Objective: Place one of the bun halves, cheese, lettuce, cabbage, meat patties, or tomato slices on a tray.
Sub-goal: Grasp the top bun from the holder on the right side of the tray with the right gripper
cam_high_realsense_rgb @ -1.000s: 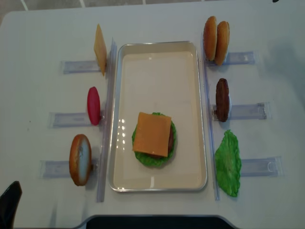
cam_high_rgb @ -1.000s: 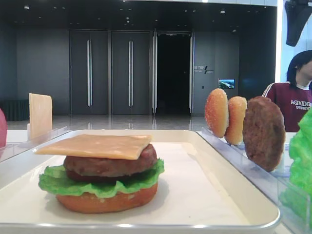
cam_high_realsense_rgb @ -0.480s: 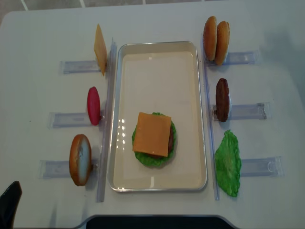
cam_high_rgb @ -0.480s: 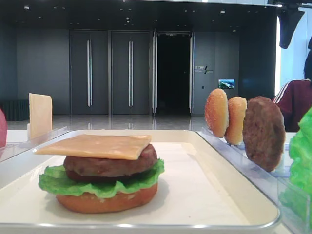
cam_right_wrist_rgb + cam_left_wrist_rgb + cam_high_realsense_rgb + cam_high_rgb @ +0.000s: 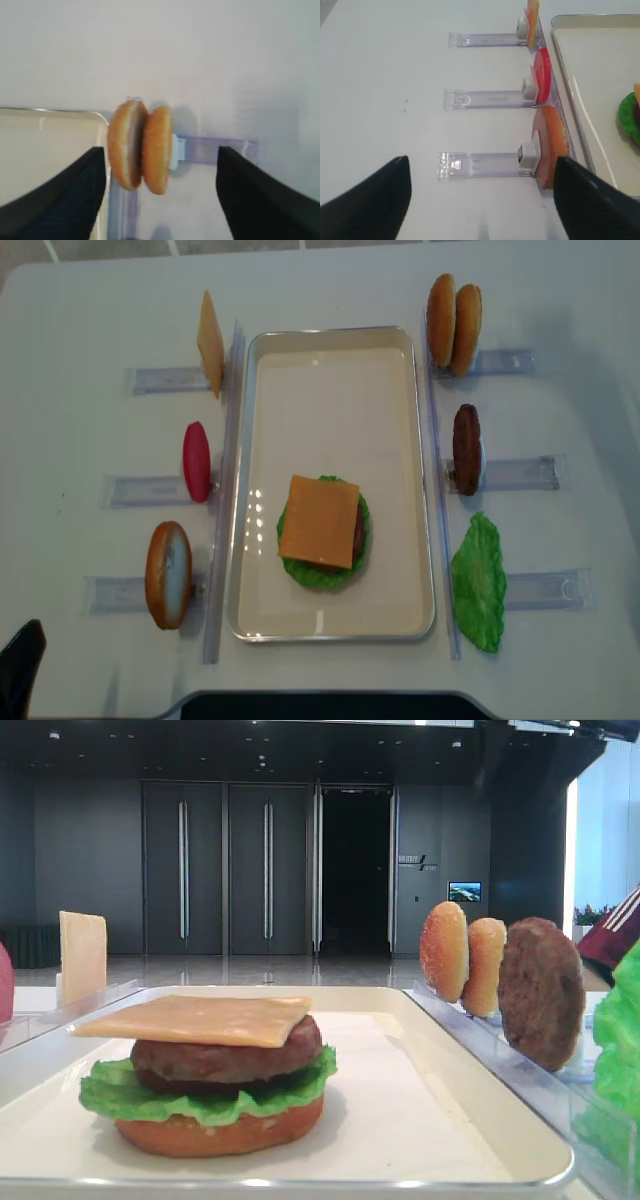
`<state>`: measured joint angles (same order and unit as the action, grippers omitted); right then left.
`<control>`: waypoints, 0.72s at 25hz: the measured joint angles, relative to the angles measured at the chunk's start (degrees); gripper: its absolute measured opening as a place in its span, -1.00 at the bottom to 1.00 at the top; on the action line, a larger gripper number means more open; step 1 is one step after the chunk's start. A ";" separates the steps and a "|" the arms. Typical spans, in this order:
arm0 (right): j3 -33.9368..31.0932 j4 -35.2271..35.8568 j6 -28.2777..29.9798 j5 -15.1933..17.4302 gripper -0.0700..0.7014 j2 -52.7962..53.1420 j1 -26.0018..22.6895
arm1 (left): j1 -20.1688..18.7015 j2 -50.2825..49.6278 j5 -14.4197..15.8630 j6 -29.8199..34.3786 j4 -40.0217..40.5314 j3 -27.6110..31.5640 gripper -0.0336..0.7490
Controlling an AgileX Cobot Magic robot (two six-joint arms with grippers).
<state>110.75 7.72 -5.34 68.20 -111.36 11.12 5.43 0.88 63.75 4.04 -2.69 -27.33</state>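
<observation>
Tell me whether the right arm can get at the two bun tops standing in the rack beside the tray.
Probably yes. The right gripper is open, its fingers still well above the bun halves, with nothing between. They stand on edge in the clear rack outside the tray.

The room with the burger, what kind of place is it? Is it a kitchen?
Probably not a kitchen. It looks like a big hall or lobby used for a demonstration: tall dark double doors stand behind the white table, and the burger parts stand in clear plastic racks beside a white tray.
</observation>
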 joint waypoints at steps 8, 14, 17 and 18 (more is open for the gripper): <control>0.00 -0.90 -3.33 -5.66 0.42 -2.03 8.43 | 0.00 0.00 0.00 0.00 0.00 0.00 0.85; 0.00 -4.29 -4.94 -4.85 0.42 -5.53 9.75 | 0.00 0.00 0.00 0.00 0.00 0.00 0.85; 0.00 -4.48 -5.68 -4.11 0.42 -6.90 9.75 | 0.00 0.00 0.00 0.00 0.00 0.00 0.85; 0.00 -4.48 -5.75 -3.90 0.42 -7.38 9.75 | 0.00 0.00 0.00 0.00 0.00 0.00 0.85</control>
<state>110.75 3.23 -11.09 64.30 -118.74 20.86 5.43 0.88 63.75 4.04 -2.69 -27.33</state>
